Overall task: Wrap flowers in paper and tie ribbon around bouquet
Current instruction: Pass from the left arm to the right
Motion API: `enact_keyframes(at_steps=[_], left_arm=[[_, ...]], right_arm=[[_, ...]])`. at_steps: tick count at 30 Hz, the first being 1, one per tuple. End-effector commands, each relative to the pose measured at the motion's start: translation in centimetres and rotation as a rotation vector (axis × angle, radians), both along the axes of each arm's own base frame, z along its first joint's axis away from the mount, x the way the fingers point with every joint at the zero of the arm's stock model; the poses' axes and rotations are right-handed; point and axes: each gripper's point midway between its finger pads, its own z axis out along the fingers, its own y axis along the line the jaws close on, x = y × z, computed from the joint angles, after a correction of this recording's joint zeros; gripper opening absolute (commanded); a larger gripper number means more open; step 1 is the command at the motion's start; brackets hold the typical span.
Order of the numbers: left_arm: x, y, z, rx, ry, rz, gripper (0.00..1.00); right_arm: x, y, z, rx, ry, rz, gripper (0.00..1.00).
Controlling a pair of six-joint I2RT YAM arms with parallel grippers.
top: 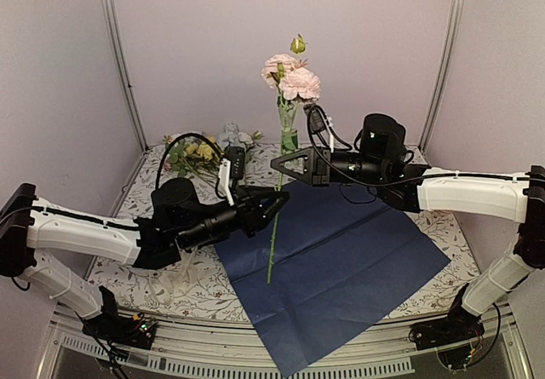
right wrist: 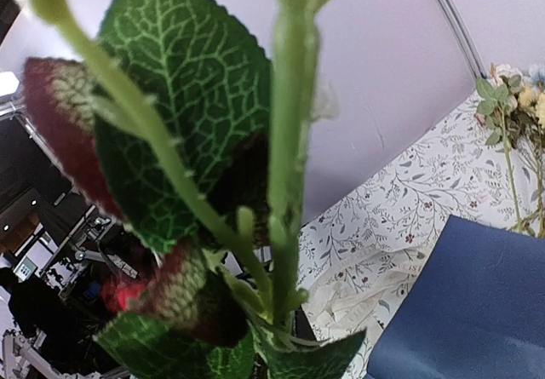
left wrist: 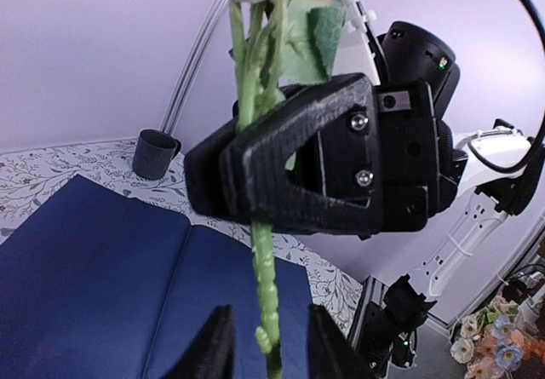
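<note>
At the far left of the tablecloth [top: 162, 285] the loose flowers [top: 194, 153] lie in a heap by the back wall, just behind the left arm. The left gripper [top: 271, 207] reaches in from the left, high over the paper's left edge. The overhead view reads it as gripping, but its own wrist view shows the two fingers [left wrist: 215, 345] standing apart, with the pink flower stem [top: 272, 243] between them and a gap on each side, so it holds nothing.

The stem's long axis runs nearly upright. Its blooms [top: 292, 77] are at the top against the back wall, and its cut end is down over the left part of the paper [top: 349, 268]; whether it touches the sheet cannot be told. Higher up, the right gripper [top: 281, 163] comes in from the right with its jaws clamped tight on the stem. Its own camera is filled with red-veined leaves [right wrist: 187, 98] and does not show the jaws.

Only the left wrist view shows a dark cup [left wrist: 156, 153], beyond the paper. The sheet lies navy face up, its right half bare, and its near corner overhangs the table's near edge
</note>
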Motion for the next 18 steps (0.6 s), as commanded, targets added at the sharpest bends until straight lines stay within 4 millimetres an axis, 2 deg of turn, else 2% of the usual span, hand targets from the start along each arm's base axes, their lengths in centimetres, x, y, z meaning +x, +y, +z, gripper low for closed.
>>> enact_keyframes(at_steps=[1,4,6,9,12,15,18], left_arm=[[0.6,-0.8,-1.1,0.101,0.057,0.044,0.83],[3.1,1.1,-4.0,0.269,0.128,0.214,0.85],[5.1,3.7,-6.6,0.394,0.205,0.356,0.85],[7.4,7.8,-9.9,0.503,0.337,0.493,0.85],[8.4,10.4,-11.7,0.518,0.405,0.547,0.84],[8.7,12.2,-12.3,0.520,0.421,0.582,0.84],[9.0,14.3,-12.9,0.546,0.439,0.631,0.84]], right_arm=[[2.3,-2.3,-3.5,-0.167,0.151,-0.122,0.00],[5.2,-6.6,-9.0,-0.364,0.325,-0.247,0.00],[5.6,-9.2,-12.7,-0.434,0.432,-0.269,0.00],[6.7,-12.0,-16.3,-0.471,0.535,-0.324,0.00],[8.9,-13.4,-19.2,-0.496,0.610,-0.363,0.00],[11.1,-14.1,-21.9,-0.544,0.649,-0.406,0.00],[12.4,-14.7,-25.2,-0.602,0.689,-0.441,0.03]])
